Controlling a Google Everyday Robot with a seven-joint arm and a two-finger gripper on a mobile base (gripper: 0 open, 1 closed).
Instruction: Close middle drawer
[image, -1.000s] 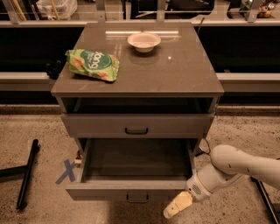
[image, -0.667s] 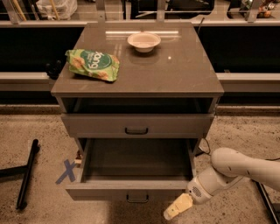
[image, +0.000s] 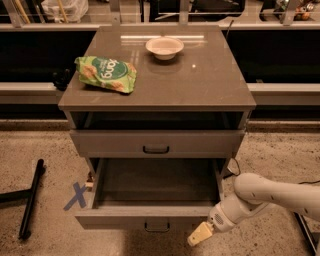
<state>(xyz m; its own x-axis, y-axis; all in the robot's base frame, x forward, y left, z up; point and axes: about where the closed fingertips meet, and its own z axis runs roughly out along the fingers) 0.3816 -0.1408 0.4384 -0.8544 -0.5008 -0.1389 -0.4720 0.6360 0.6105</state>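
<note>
1. Grey-brown middle drawer: you're looking at a flat, wide front with a small dark pull handle at its centre.
2. It's pulled well out of the cabinet, under the upper drawer, and the tray looks bare inside.
3. Gripper sits low at the drawer front's right end, just right of the handle, on the white arm coming in from your right.
4. Fingers read as one cream wedge: still partly open, closing, nothing held.
5. You can't tell whether they touch the drawer front; they overlap its lower right edge.
6. On the tabletop: a white bowl and a green chip bag, apart from each other.
</note>
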